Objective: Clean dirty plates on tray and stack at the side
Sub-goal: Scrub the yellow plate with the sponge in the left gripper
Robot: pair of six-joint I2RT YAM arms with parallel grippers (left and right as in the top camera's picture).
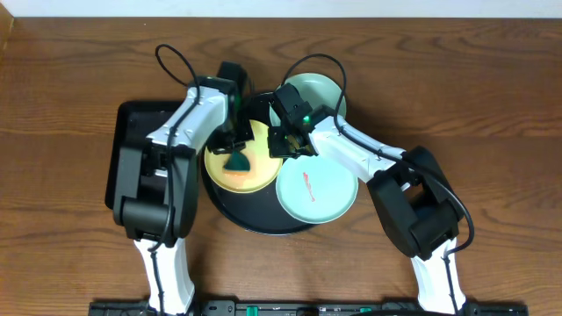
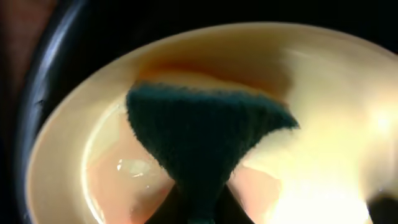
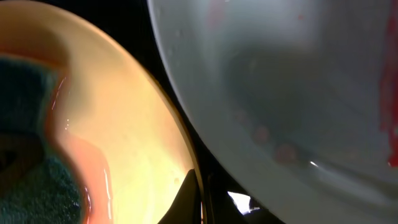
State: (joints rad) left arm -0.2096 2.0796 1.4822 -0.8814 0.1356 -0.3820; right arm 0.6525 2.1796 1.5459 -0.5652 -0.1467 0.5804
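Note:
On the round black tray (image 1: 250,218) lies a pale yellow plate (image 1: 250,175) with a wet reddish film (image 2: 124,180). My left gripper (image 1: 237,147) is shut on a dark green sponge (image 1: 238,162), which is pressed on that plate (image 2: 323,124). My right gripper (image 1: 283,145) is shut on the yellow plate's right rim (image 3: 193,180). A light blue plate (image 1: 316,189) with a red smear lies on the tray's right part (image 3: 280,93). Another light blue plate (image 1: 318,92) sits at the back, partly hidden by the right arm.
A rectangular black tray (image 1: 132,123) lies at the left, mostly under the left arm. Brown wood-grain table (image 1: 492,105) surrounds both trays on all sides. The round tray's raised rim (image 2: 43,93) runs close beside the yellow plate.

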